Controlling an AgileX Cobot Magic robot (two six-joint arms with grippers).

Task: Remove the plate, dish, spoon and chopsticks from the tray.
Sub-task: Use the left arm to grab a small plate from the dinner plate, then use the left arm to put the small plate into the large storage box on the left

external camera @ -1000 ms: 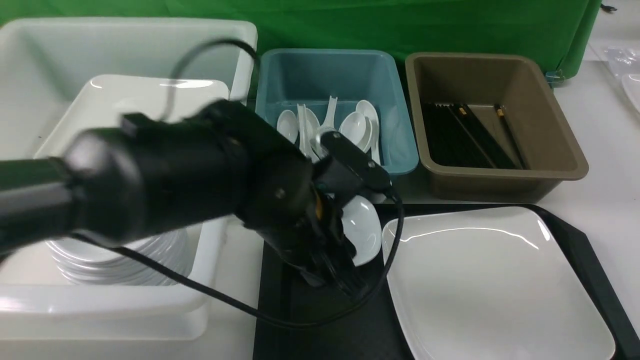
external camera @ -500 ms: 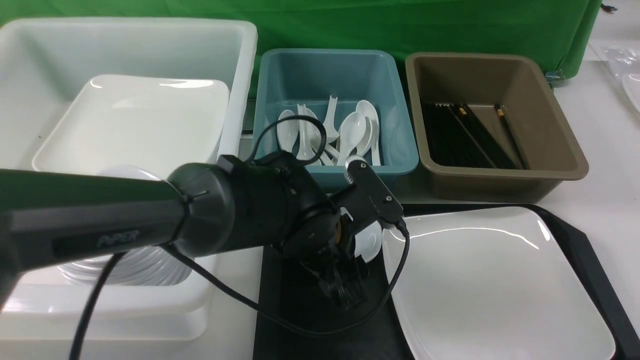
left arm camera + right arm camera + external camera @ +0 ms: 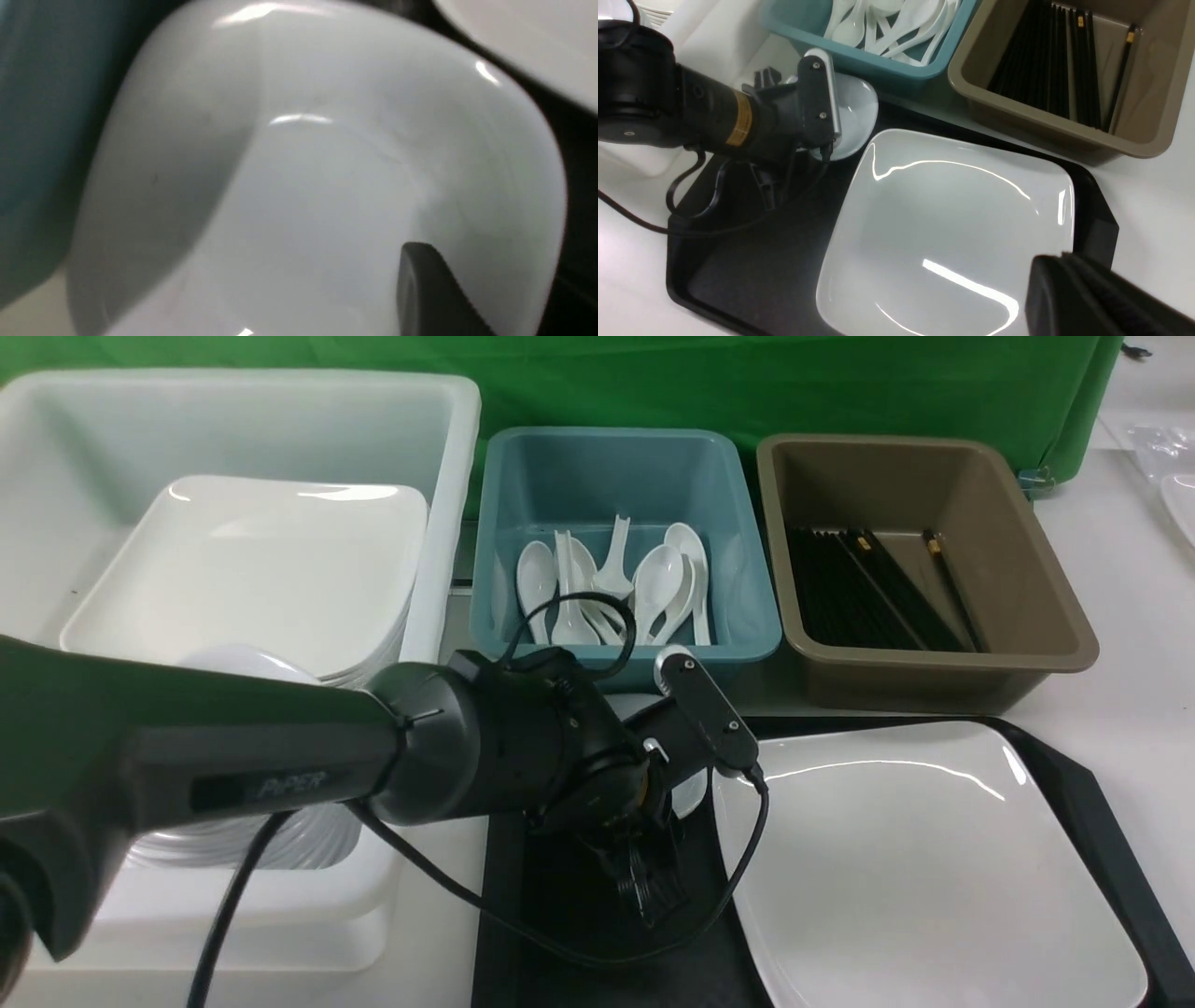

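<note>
Tray (image 3: 738,261) — I saw no spoon or chopsticks left; plate (image 3: 915,859) and far-left-corner dish (image 3: 854,116) outstanding. Left gripper (image 3: 653,784) at dish, grip unclear — right gripper (image 3: 1052,280) closed, empty.

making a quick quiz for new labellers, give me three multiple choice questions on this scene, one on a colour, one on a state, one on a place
1. The chopsticks lie in a bin of which colour? A teal B brown C white
2. How does the plate lie? A flat and right way up on the tray B upside down C leaning on a bin
3. Where is the small dish? A on the plate B among the chopsticks C at the tray's far left corner, near the teal bin
Answers: 1 B, the brown bin holds them. 2 A, its hollow side faces up on the tray. 3 C, the right wrist view shows it at that corner, in front of the teal bin.
</note>
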